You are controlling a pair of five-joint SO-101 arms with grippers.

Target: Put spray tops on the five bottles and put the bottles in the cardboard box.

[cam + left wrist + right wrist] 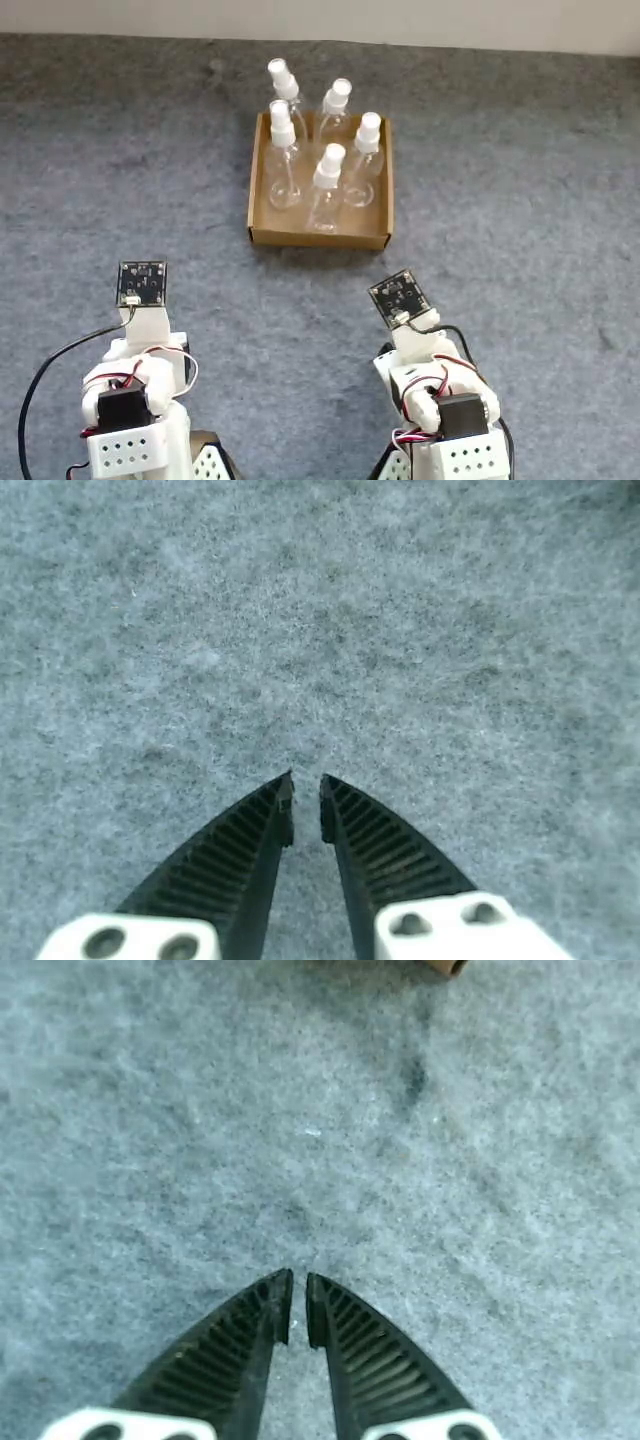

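Your left claw (305, 802) is pointing down at the grey felt desk (400, 630). Its black ribbed fingers (240, 850) are drawn together until only a thin slit is showing at the tips, and they are gripping nothing. Your right claw (297, 1305) is sitting the same way over the felt: all but closed, nothing between its tips, with a corner of the cardboard box (445, 965) just peeking in on the far side.

From the high view you are seeing both arms folded back at the near edge of the desk, the left arm (135, 400) at the near left and the right arm (440, 400) at the near right. Both are standing well apart from the box, the right arm the closer of the two.

The cardboard box (320, 238) is lying flat and open-topped on the desk, beyond the arms and a little right of the middle between them. The five clear bottles (324, 205) are standing upright in it — two along the far side, two in the middle row, one nearest you. Each is wearing one of the white spray tops (328, 163). The tops of the two far bottles are showing past the box's far wall, so you cannot quite tell how their bases are sitting against it.
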